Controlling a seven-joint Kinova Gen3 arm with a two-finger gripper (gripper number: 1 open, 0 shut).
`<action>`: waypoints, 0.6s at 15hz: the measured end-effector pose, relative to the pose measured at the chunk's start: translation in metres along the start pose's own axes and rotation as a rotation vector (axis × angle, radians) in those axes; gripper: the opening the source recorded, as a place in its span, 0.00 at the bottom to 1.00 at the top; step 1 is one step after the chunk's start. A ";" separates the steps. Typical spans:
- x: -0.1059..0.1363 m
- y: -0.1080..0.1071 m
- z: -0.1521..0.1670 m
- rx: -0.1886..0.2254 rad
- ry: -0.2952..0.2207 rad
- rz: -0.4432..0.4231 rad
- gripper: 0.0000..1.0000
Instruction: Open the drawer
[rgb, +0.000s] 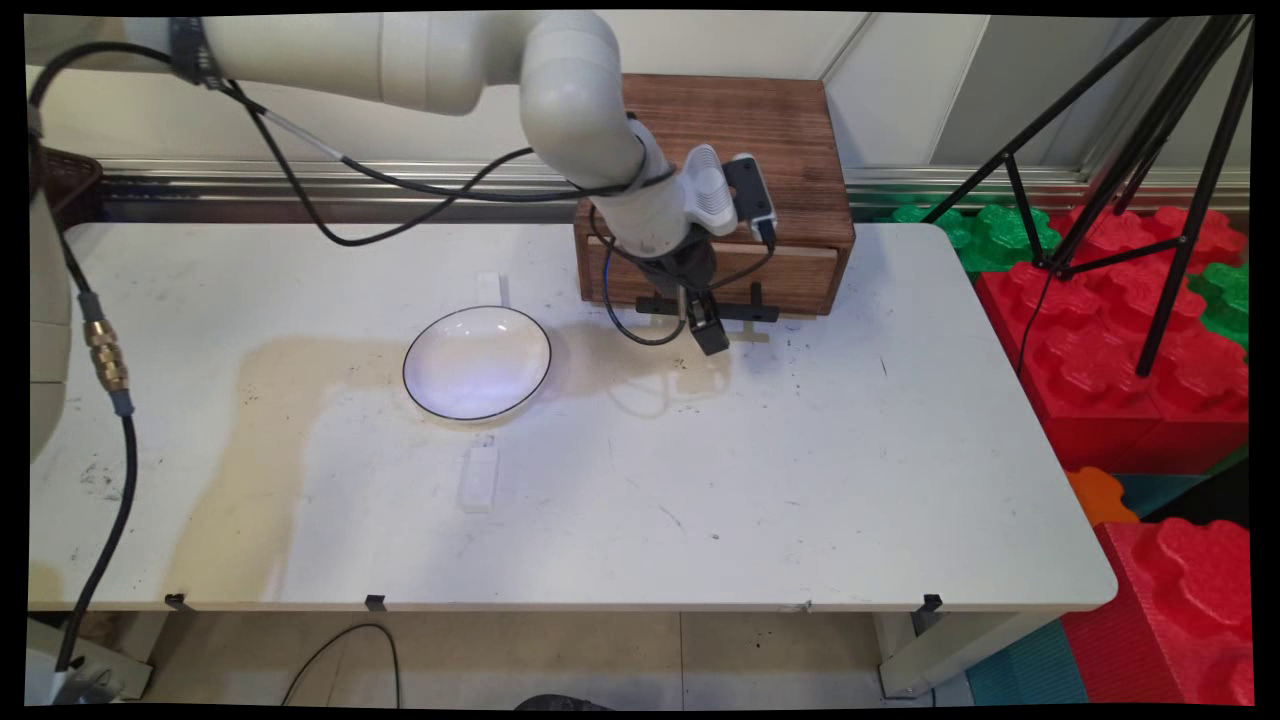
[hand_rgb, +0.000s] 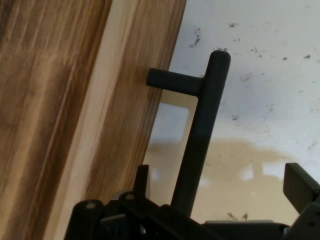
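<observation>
Two black claw (hand_rgb: 220, 197) fingers spread around matte round bar handle (hand_rgb: 202, 130) of grained wooden drawer (hand_rgb: 125, 100)

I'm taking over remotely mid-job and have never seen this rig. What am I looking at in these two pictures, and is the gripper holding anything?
The machine is a white robot arm ending in a black two-finger gripper. The main view comes from a fixed camera above the table's near side. The hand view comes from a camera on the hand, looking along the fingers.

On the white table stand a wooden drawer box at the far edge and a white bowl with a dark rim, empty, to the picture's left of it.

The gripper is at the drawer's black bar handle. In the hand view the bar runs between the two open fingers, one finger off to the side. Nothing is clamped; whether a finger touches the bar cannot be told.
</observation>
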 end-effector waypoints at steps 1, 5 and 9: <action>0.001 0.000 0.003 -0.001 -0.003 0.000 1.00; 0.007 0.000 0.019 -0.012 -0.022 -0.004 1.00; 0.010 0.002 0.032 -0.022 -0.040 -0.011 1.00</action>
